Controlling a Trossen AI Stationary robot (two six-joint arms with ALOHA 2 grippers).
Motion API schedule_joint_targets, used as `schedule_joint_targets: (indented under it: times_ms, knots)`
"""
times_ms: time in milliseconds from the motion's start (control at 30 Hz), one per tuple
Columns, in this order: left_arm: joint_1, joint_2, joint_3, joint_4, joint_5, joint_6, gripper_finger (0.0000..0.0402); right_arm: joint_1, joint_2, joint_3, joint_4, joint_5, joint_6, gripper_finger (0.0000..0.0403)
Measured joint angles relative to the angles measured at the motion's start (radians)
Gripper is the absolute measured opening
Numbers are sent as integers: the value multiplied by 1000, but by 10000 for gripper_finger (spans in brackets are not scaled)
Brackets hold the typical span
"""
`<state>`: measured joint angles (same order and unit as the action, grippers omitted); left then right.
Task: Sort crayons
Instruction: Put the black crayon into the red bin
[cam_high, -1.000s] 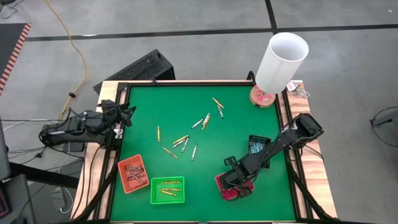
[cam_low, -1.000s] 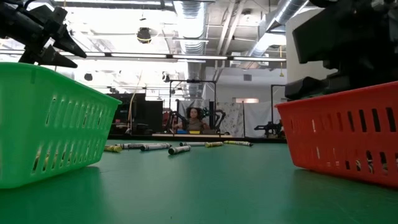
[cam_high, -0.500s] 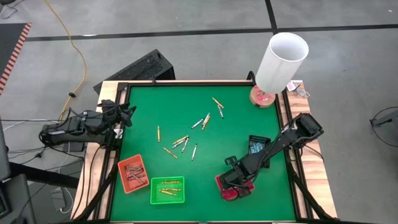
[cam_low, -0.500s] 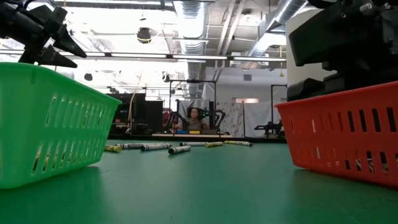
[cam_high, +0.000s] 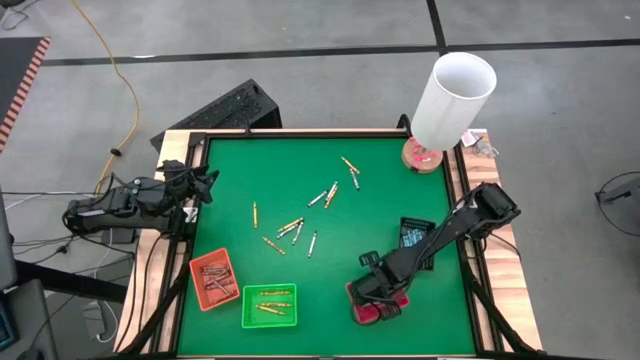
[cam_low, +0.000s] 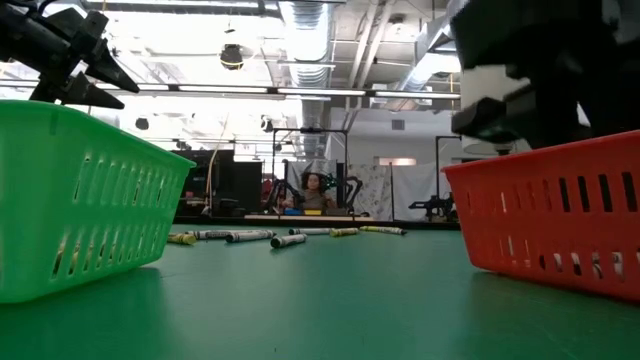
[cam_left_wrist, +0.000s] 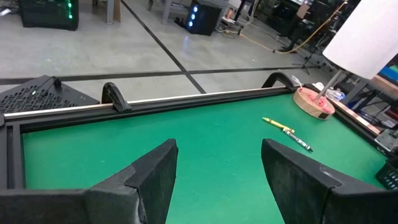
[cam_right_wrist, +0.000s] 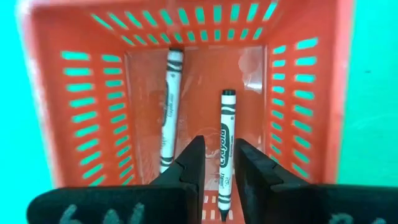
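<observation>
Two crayons in red tray: two silvery grey paper-wrapped crayons (cam_right_wrist: 227, 149) lie on the floor of the red slotted plastic tray (cam_right_wrist: 93, 93), side by side and apart, both lengthwise.
Right gripper: the right gripper (cam_right_wrist: 216, 163) hangs directly over the red tray (cam_high: 362, 310) at the near right of the table; its jaws stand slightly apart.
Crayon against jaws: one grey crayon shows in the narrow gap between the two dark fingers (cam_right_wrist: 186, 163); whether the fingers touch it cannot be told. The other grey crayon (cam_right_wrist: 169, 112) lies clear of the jaws, to one side.
Other near trays: a green slotted plastic tray (cam_high: 269, 305) holding yellow-gold crayons, and an orange slotted plastic tray (cam_high: 214, 279) holding reddish-brown ones, both near the front left.
Black tray: a black tray (cam_high: 413, 234) sits beside the right arm.
Loose crayons: a scatter of yellow-gold and grey crayons (cam_high: 291, 227) on the green felt table top (cam_high: 380, 200), mid-table and beyond.
Left gripper: the left gripper (cam_high: 204, 185) waits at the table's left edge, jaws spread wide, nothing between them.
Far corner: a white cylindrical tube on a round wooden base (cam_high: 452, 100).
</observation>
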<state>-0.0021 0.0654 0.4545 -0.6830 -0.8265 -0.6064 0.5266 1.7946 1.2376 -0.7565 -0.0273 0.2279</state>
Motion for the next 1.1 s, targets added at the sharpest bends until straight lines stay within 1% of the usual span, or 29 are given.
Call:
schedule_joint_targets:
  times_ms: [133, 300, 400, 500, 633, 700, 800, 900, 1000, 1100]
  knots:
    - [0, 0, 0, 0, 0, 0, 223, 0, 0, 68, -104, 0, -6, 82]
    - [0, 0, 0, 0, 0, 0, 223, -15, 0, 174, -239, 26, -75, 82]
    - [0, 0, 0, 0, 0, 0, 223, -50, 0, 233, -285, 47, -95, 82]
    - [0, 0, 0, 0, 0, 0, 223, -110, -1, 276, -316, 51, -102, 82]
    - [0, 0, 0, 0, 0, 0, 223, -218, -6, 294, -349, 52, -94, 82]
    - [0, 0, 0, 0, 0, 0, 223, -277, -19, 284, -357, 52, -141, 82]
    - [0, 0, 0, 0, 0, 0, 223, -383, -61, 253, -349, 56, -200, 82]
    - [0, 0, 0, 0, 6, 0, 223, -513, -118, 189, -302, 62, -203, 82]
    - [0, 0, 0, 0, 6, 0, 223, -646, -174, 102, -226, 132, -152, 82]
    - [0, 0, 0, 0, 6, 2, 223, -768, -203, 30, -164, 164, -56, 82]
